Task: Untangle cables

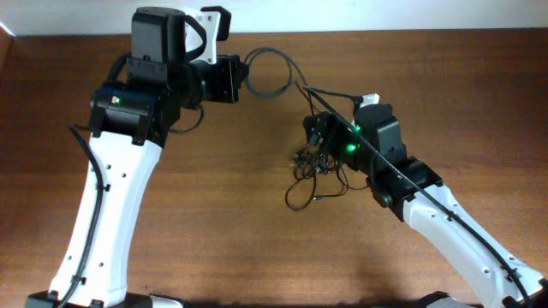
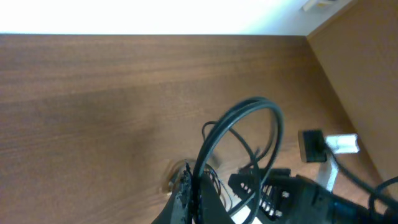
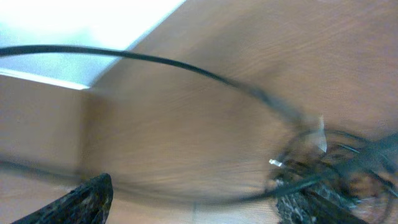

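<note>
Brown wooden bench (image 1: 214,231) carries thin black cables (image 1: 312,167) knotted beside the right tool (image 3: 193,193), spread wide in its wrist view; the left wrist view shows the left tool (image 2: 186,193) pinching one loop.

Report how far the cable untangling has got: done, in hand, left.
Done: little. Only one cable loop is drawn out towards the left.
In hand: the left gripper is shut on that loop. The right gripper is open beside the knot and appears to hold nothing.
Left: the knot lies bunched on the table, its cords crossing each other and not yet separated.
</note>
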You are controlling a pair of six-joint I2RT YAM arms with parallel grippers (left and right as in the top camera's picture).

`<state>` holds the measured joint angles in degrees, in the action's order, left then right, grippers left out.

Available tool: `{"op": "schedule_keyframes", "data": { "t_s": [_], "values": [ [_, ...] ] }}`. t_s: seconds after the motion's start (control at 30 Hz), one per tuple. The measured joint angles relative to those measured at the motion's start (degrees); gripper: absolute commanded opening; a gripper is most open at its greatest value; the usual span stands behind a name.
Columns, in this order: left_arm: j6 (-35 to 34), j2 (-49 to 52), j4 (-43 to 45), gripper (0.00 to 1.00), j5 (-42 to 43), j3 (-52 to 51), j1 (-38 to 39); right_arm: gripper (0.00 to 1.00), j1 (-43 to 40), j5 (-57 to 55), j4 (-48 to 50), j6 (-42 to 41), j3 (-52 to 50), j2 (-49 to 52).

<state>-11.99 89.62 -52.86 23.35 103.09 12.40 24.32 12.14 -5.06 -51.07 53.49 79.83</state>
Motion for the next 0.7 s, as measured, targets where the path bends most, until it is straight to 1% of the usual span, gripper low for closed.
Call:
{"op": "schedule_keyframes", "data": {
  "t_s": [0.07,0.13,0.17,0.27,0.33,0.47,0.53,0.57,0.63,0.67,0.7],
  "values": [
    [0.0,0.0,-0.7,0.0,-1.1,0.0,0.1,0.85,0.0,5.1,6.1,0.3,0.0,0.0],
    [-0.1,0.0,-3.6,0.0,-7.0,0.0,0.3,0.85,0.0,9.6,10.3,0.5,0.0,0.0],
    [-0.1,0.0,-3.7,0.0,-8.3,0.0,0.3,0.85,0.0,11.5,12.1,0.5,-0.1,0.0],
    [-0.6,0.0,-3.8,0.0,-10.5,0.0,0.3,0.85,0.0,18.8,20.6,0.5,-0.2,0.0],
    [-1.6,0.0,-4.3,0.0,-9.2,0.0,0.3,0.85,0.0,20.8,23.0,0.5,-0.2,0.0],
    [-2.5,0.0,-4.7,0.0,-2.9,0.0,1.1,0.84,0.0,20.9,22.4,0.5,-0.2,0.0],
    [-2.6,0.0,-5.2,0.0,-1.3,0.0,2.3,0.68,0.0,19.0,22.3,0.5,-0.2,0.0],
    [-2.6,0.0,-5.4,0.0,-1.0,0.0,2.7,0.57,0.0,18.4,22.3,0.6,-0.2,0.0],
    [-2.6,0.0,-6.1,0.0,-0.5,0.0,4.0,0.17,0.0,15.8,21.4,0.5,-0.2,0.0],
    [-2.6,0.0,-6.1,0.0,-0.2,0.0,4.4,0.09,0.0,14.6,20.2,0.5,-0.2,0.0],
    [-2.6,0.0,-6.2,0.0,-0.2,0.0,4.5,0.04,0.0,13.4,18.3,0.4,0.0,0.0]
  ]
}}
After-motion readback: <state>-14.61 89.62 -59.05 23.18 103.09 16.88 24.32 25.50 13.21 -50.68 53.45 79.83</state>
